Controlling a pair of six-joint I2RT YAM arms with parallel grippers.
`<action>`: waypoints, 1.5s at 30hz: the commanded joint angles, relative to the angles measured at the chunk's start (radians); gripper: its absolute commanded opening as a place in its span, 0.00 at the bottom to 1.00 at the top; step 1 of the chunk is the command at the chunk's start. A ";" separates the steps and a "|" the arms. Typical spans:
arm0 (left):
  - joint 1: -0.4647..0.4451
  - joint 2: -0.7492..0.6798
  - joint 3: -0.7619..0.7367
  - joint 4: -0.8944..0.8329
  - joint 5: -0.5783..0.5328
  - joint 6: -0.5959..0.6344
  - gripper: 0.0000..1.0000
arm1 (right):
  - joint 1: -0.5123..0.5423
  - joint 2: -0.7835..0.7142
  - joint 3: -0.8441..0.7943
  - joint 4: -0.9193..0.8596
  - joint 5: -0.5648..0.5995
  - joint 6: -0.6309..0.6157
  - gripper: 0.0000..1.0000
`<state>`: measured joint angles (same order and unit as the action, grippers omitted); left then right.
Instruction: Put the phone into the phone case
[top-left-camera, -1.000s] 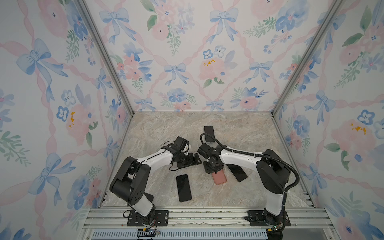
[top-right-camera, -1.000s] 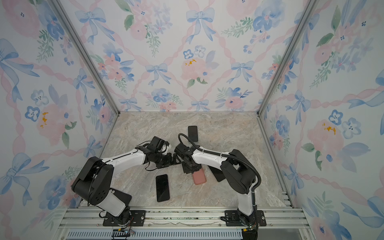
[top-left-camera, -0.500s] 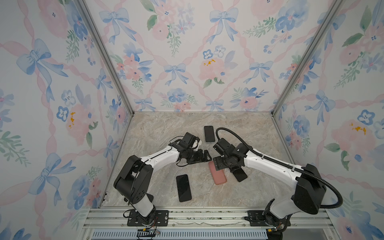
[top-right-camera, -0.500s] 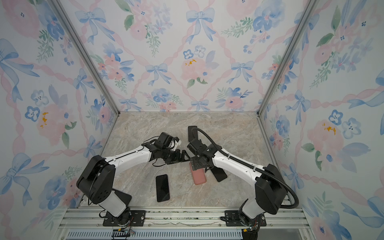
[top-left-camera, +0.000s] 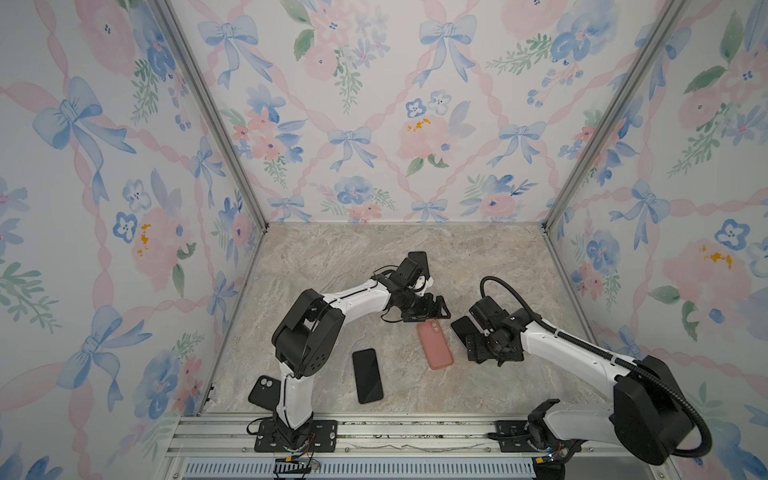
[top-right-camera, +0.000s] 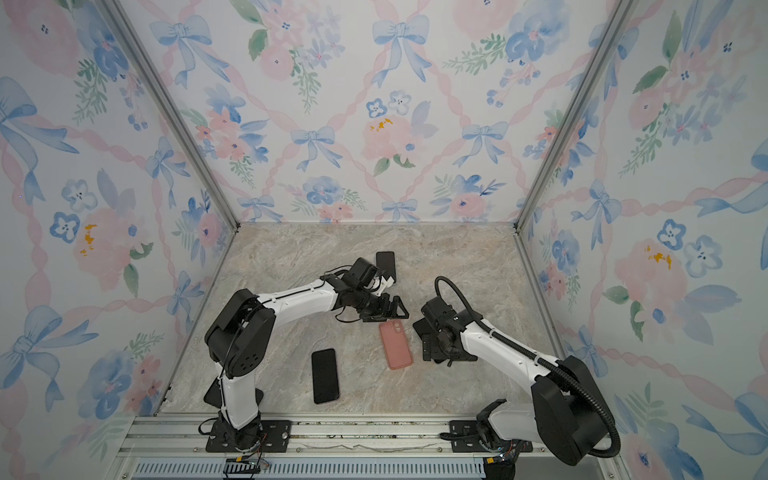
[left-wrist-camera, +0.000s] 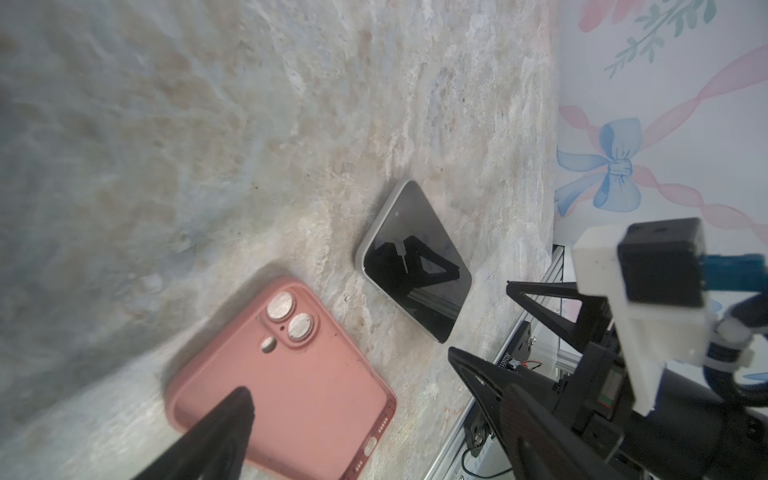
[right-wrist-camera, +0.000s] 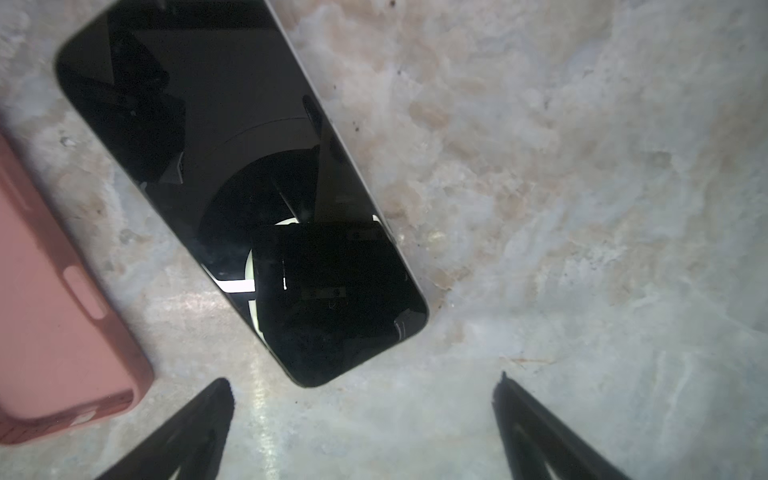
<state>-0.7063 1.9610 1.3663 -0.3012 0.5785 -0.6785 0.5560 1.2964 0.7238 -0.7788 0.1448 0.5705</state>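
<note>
The pink phone case (top-left-camera: 434, 345) (top-right-camera: 395, 345) lies flat on the marble table, camera cutouts at its far end. My left gripper (top-left-camera: 434, 312) (left-wrist-camera: 353, 390) hangs open over that camera end, holding nothing. A black phone (top-left-camera: 461, 328) (right-wrist-camera: 232, 187) with a light rim lies screen up just right of the case (right-wrist-camera: 54, 291). My right gripper (top-left-camera: 492, 353) (right-wrist-camera: 361, 399) stands open beside the phone's near end, its fingers empty, and partly hides the phone in both top views. The left wrist view shows this phone (left-wrist-camera: 415, 266) beyond the case (left-wrist-camera: 286, 374).
A second black phone (top-left-camera: 367, 376) lies toward the front, left of the case. A third (top-left-camera: 419, 259) lies at the back, partly behind the left wrist. A dark phone-shaped thing (top-left-camera: 262, 391) sits by the left arm's base. Walls close three sides; a metal rail (top-left-camera: 374, 432) runs along the front.
My right gripper has opened and drawn back to the right, off the pink case. The left gripper has moved right to the case's camera end.
</note>
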 joint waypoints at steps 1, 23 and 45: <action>-0.005 0.052 0.070 -0.006 0.048 -0.005 0.93 | -0.008 -0.028 -0.046 0.053 -0.066 0.048 0.99; 0.019 0.248 0.272 -0.006 0.114 -0.006 0.89 | 0.015 0.039 -0.112 0.332 -0.195 0.161 0.73; 0.084 0.196 0.184 -0.005 0.121 -0.001 0.89 | 0.058 0.228 0.286 -0.013 -0.024 -0.174 0.87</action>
<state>-0.6331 2.1925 1.5810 -0.3008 0.6827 -0.6849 0.6155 1.5501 0.9684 -0.6296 0.0200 0.5434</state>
